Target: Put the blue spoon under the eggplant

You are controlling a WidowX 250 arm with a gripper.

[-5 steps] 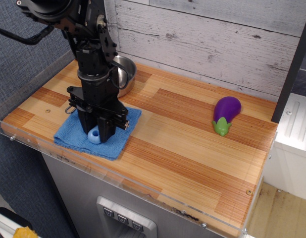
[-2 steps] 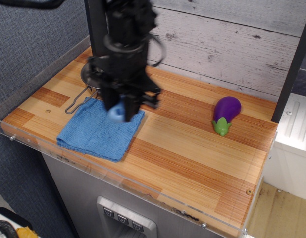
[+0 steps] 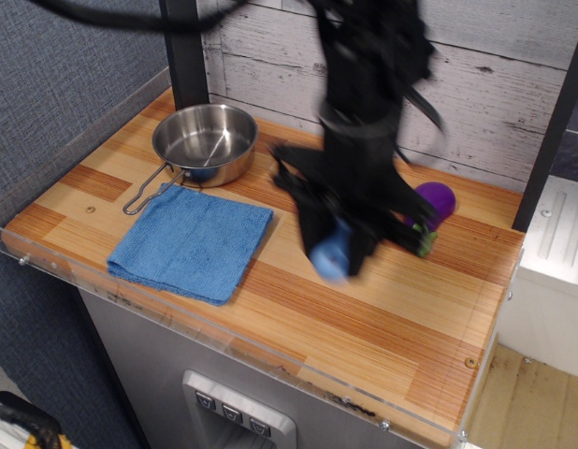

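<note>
My gripper [image 3: 334, 251] is blurred by motion and hangs above the middle-right of the wooden counter. It is shut on the blue spoon [image 3: 330, 254], whose light-blue handle end sticks out below the fingers; the bowl is hidden. The purple eggplant [image 3: 435, 201] lies at the back right, partly hidden behind the gripper, with only part of its green cap [image 3: 425, 241] showing. The gripper is just left of and in front of the eggplant.
A steel pan [image 3: 205, 143] with a wire handle stands at the back left. A folded blue cloth [image 3: 192, 241] lies in front of it. A clear plastic rim [image 3: 223, 337] runs along the counter's front edge. A wooden plank wall stands behind.
The gripper has lifted the blue spoon off the blue cloth and carried it to the right across the counter, close to the eggplant. The pan is now uncovered.
</note>
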